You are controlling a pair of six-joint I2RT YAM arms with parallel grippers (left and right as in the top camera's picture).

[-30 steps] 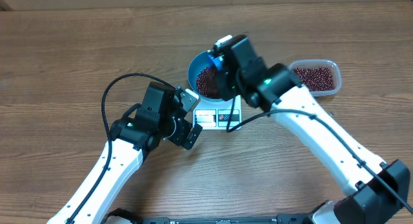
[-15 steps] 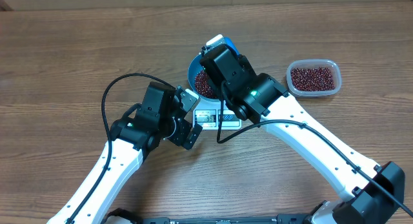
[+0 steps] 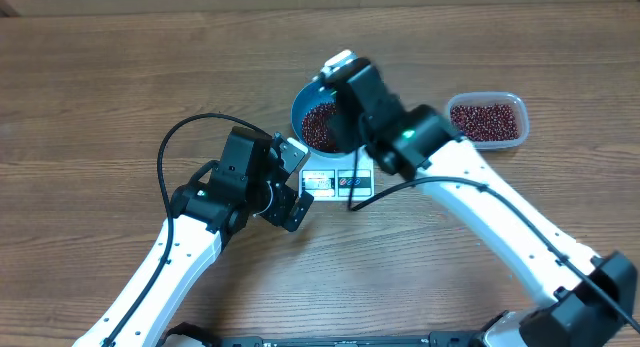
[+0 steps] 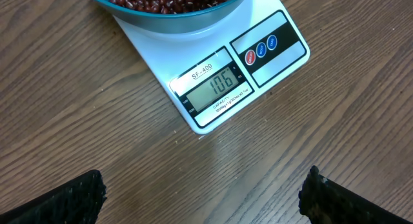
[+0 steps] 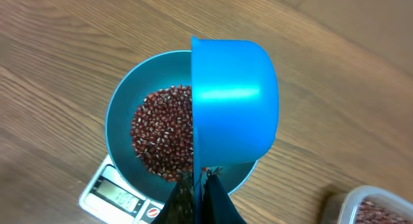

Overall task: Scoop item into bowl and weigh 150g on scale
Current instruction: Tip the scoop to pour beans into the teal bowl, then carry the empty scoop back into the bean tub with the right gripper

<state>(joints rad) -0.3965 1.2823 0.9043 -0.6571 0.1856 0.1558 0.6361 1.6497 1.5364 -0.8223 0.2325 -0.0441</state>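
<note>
Nearest the robot, just left of the small flat white square kitchen scale (image 4: 216,88), the left hand (image 4: 205,201) hangs over the brown wood-grain table (image 4: 77,108) with its two black fingers (image 4: 71,198) spread wide apart, gripping nothing and clear of the scale. The left arm's thin black cable (image 3: 163,152) loops above the table to the left of the scale. The scale's front strip carries a grey display showing 106, with a black panel of one red and two blue buttons beside it. On the back part of the scale's platform sits the round, deep, glossy blue bowl (image 5: 116,114), and the small dark red-brown beans (image 5: 161,133) lie inside it as a loose heap across its floor. Above the scale and over one half of the bowl, the right hand (image 5: 197,192) has its fingers pressed together, clamped on the thin handle of a small bright blue plastic scoop (image 5: 232,101); the scoop is tipped on its side with its open mouth turned toward the heap. From overhead, the right arm (image 3: 480,187) stands in the way: its black wrist covers the bowl's right side and the scoop, and its forearm crosses the scale's right corner. Farther off, to the right of the scale and well apart from it, a clear rectangular plastic tub (image 3: 520,112) rests on the table with more of the same beans inside.
</note>
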